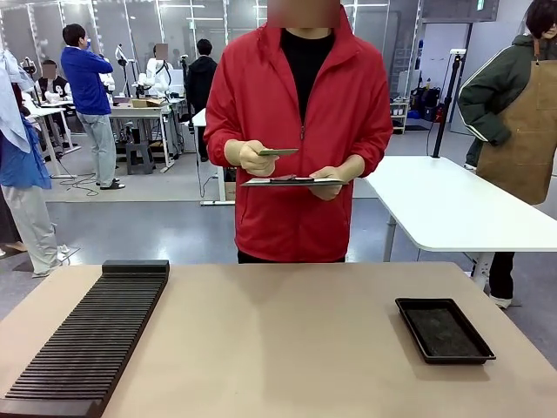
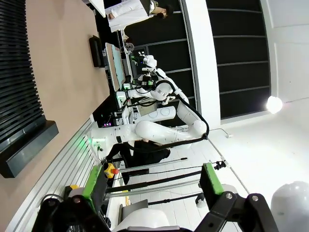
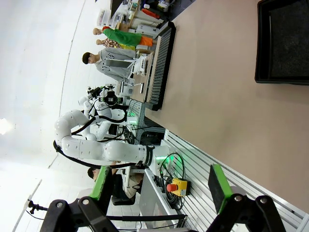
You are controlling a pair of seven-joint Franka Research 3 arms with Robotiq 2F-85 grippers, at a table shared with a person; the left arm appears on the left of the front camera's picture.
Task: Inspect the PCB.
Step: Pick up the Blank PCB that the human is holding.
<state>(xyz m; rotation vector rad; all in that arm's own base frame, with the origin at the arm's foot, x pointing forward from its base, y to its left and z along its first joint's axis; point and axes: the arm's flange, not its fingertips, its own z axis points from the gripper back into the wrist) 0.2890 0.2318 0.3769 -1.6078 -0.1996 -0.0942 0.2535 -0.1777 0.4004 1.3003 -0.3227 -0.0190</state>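
Bench (image 1: 287, 348) inventory: one black slotted rack (image 1: 87, 340) and one shallow black tray (image 1: 426, 302). The rack lies along the left edge, running from the near-left corner toward the far edge. The tray sits near the right edge, well apart from the rack, and holds nothing visible.

One person (image 1: 300, 131) in a red jacket stands beyond the far edge, facing the bench. One PCB (image 1: 278, 151) is present. It is off the bench, held roughly level at chest height in one hand (image 1: 252, 158). It is seen nearly edge-on, so its surface detail cannot be read. The other hand (image 1: 329, 181) supports one clipboard, also held flat, just below the PCB and apart from it.

Two grippers are visible, one in each wrist view. The left gripper (image 2: 152, 186) is released: its two green pads (image 2: 93, 186) stand wide apart with nothing between them. The right gripper (image 3: 159, 188) is likewise released, its two fingers spread and grasping nothing. Both grippers are off the bench surface and well away from the PCB.
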